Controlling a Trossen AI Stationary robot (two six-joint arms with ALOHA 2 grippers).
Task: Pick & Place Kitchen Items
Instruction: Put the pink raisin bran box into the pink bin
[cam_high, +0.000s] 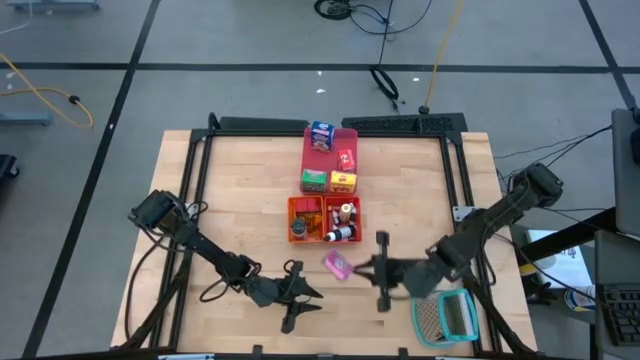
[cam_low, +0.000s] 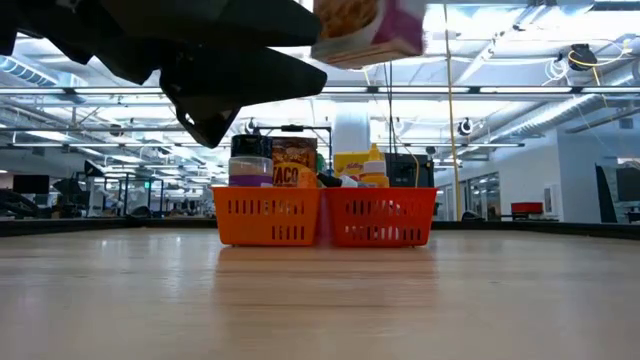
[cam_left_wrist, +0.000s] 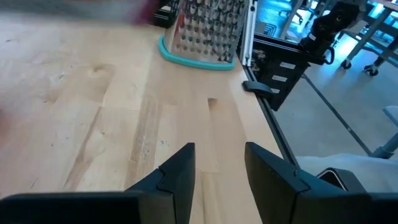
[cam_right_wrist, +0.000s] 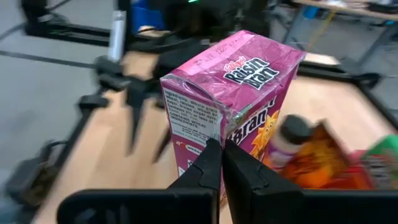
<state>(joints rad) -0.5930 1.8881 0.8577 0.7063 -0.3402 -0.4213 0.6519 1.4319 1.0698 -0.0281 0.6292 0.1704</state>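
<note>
Trays number three: one red tray (cam_high: 347, 135) toward the far edge of the worktop (cam_high: 240, 180) and, just in front of it, one orange tray and one smaller red tray side by side. Four little boxes sit in the far one: a blue box (cam_high: 321, 135) at the far end, a red box (cam_high: 346, 159) beside it, then a green box (cam_high: 314, 181) and a yellow box (cam_high: 343, 182) side by side nearest the other two trays. The orange tray holds a dark round can (cam_high: 300, 230) and a brown taco box (cam_low: 293, 162), the smaller red one small bottles (cam_high: 345, 212), whose exact count cannot be told.

One pink raisin bran box (cam_right_wrist: 233, 102) is off the worktop, pinched at its edge by the right gripper (cam_right_wrist: 222, 163), whose jaws are closed on the cardboard. From above, this box hangs just in front of the smaller red tray, between the two arms.

The left gripper (cam_left_wrist: 219, 165) hovers near the front edge of the worktop, its jaws parted with nothing between them. One teal mesh basket (cam_high: 446, 317) lies at the front right corner.
</note>
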